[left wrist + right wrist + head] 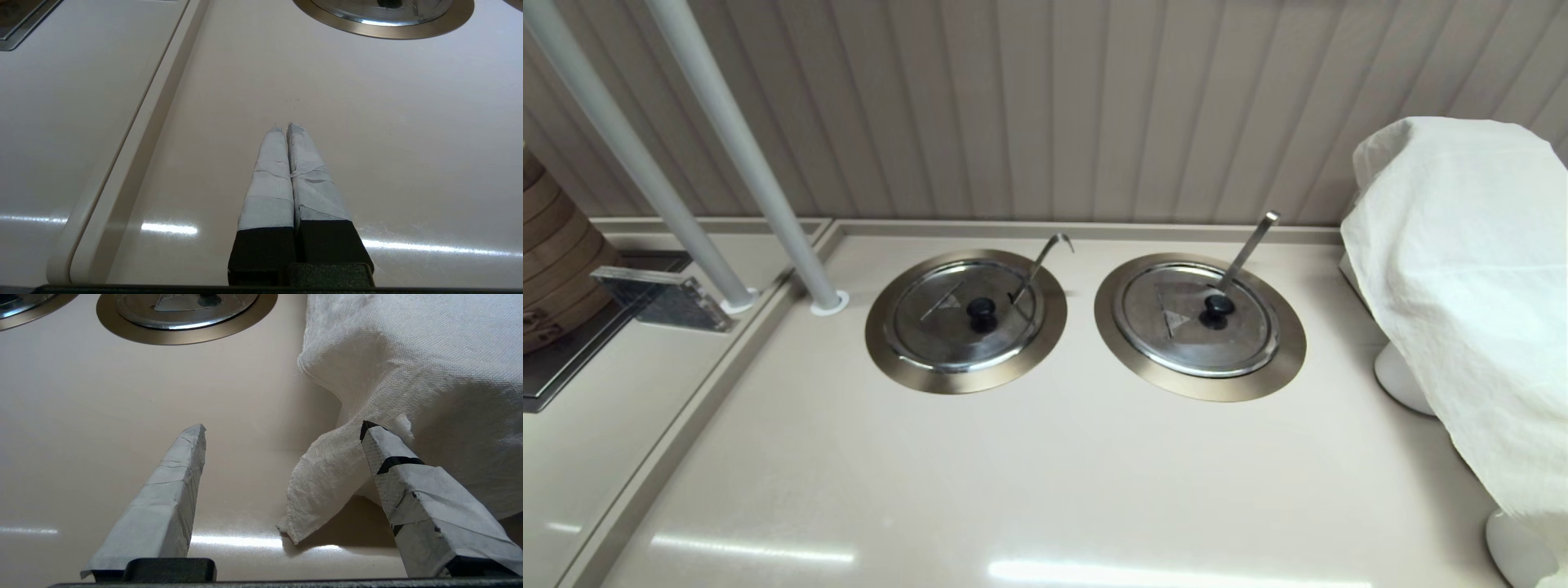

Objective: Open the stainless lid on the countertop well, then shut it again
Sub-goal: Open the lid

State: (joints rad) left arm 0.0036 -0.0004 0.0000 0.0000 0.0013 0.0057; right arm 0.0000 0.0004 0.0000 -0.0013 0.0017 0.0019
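Note:
The stainless lid (947, 322) lies flat and closed on the left countertop well (886, 351), its black knob (982, 309) at the centre. A thin hook-tipped ladle handle (1045, 255) sticks up from its far right side. In the left wrist view the lid's near edge (347, 9) and the well's rim (367, 31) lie ahead of my left gripper (284, 127), which is shut on nothing and low over bare counter. My right gripper (282, 426) stands open and empty beside the cloth. Neither gripper shows in the head view.
The twin lid (1176, 327) with a straight ladle handle (1250, 245) sits to the right. A white cloth (1462, 269) drapes over something at the right edge, its corner (322, 486) hanging between my right fingers. Two slanted poles (760, 180) and a raised counter seam (686, 425) stand left.

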